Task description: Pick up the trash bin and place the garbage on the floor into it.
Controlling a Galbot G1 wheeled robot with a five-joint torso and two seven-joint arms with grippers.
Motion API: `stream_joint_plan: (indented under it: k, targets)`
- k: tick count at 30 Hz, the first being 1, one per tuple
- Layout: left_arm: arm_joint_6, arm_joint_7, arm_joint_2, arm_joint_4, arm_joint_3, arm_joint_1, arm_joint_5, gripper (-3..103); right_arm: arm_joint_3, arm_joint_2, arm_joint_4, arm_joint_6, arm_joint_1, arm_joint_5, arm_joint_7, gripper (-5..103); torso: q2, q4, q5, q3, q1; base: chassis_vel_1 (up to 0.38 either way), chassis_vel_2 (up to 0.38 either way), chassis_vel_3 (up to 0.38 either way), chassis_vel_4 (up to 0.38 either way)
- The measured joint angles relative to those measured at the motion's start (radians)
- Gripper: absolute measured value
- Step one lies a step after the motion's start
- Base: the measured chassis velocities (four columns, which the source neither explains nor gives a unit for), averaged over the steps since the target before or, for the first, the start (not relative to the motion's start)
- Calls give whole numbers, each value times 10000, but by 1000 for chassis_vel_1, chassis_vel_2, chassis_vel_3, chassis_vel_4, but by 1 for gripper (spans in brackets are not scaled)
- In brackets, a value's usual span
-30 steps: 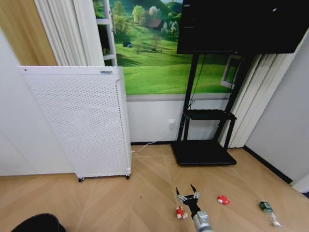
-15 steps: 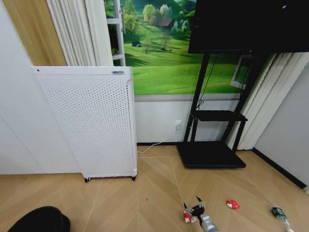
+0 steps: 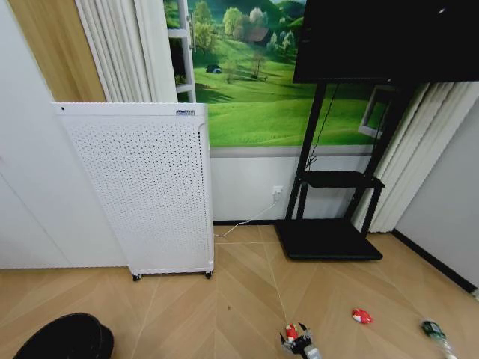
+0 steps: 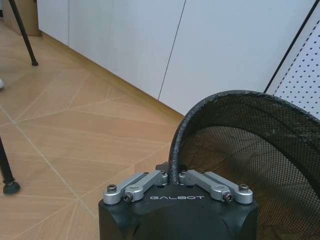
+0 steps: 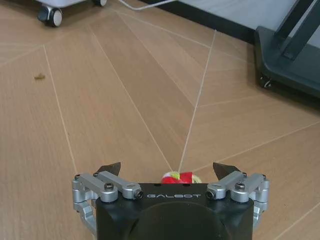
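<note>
Right wrist view: right hand (image 5: 170, 172), marked GALBOT, spread over red scrap (image 5: 179, 177); left hand (image 4: 176, 176) pinches bin rim (image 4: 176, 145).

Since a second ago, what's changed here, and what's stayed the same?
The camera shifted, so the whole room slid in the head view. The right gripper has sunk lower, open, closing in on the nearest red-and-white scrap, now between its fingers. The trash bin shows more fully, and the left gripper is clamped on its rim. The other scrap and the bottle still lie on the floor.
</note>
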Motion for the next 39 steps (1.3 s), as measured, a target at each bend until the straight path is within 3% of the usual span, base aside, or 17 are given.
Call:
stream_joint_plan:
  k: [12, 16, 20, 25, 29, 33, 35, 36, 37, 39]
  targets:
    - [3, 2, -68, -490, 25, 113, -38, 3, -39, 15, -1512, -2, 1116, -265, 380, 99, 0, 1, 0, 1, 0, 0, 0, 0, 0]
    - [26, -2, -66, -761, 18, 151, -103, 3, 15, 14, -2212, -41, 1602, -656, 624, 89, 0, 0, 0, 1, 0, 0, 0, 0, 0]
    - [32, -6, -62, -837, 10, 180, -148, 3, 74, -8, -2476, -62, 1681, -764, 687, 88, 0, 0, 1, 1, 0, 0, 0, 0, 0]
    - [34, -32, -54, -853, 6, 178, -161, 3, 147, -78, -2584, -131, 1570, -834, 652, 95, 0, -1, -2, 0, 0, 0, 0, 0, 0]
    - [35, -89, -83, -909, 41, 134, -154, 3, 181, -85, -2611, -145, 1437, -925, 270, 77, 0, -2, -1, 0, 0, 0, 0, 0, 0]
    - [35, -95, -96, -913, 43, 131, -137, 3, 190, -41, -2611, -145, 1396, -959, 163, 71, -1, -1, -1, 0, 0, 0, 0, 0, 0]
    - [35, -123, -109, -917, 15, 136, -179, 3, 189, -5, -2571, -145, 1348, -970, 95, 61, 0, -2, -1, 0, 0, 0, 0, 0, 0]
    - [35, -123, -109, -917, 15, 136, -179, 3, 189, -5, -2571, -145, 1348, -970, 95, 61, 0, -2, -1, 0, 0, 0, 0, 0, 0]
    - [35, -172, -114, -921, -18, 141, -241, 3, 179, 5, -2535, -145, 1325, -970, 83, 50, 0, -2, -1, 0, -1, 0, 0, 0, 0]
    - [35, -181, -116, -921, -33, 147, -258, 3, 172, 7, -2526, -145, 1322, -970, 82, 50, 0, -1, 0, 0, 0, 0, 0, 0, 0]
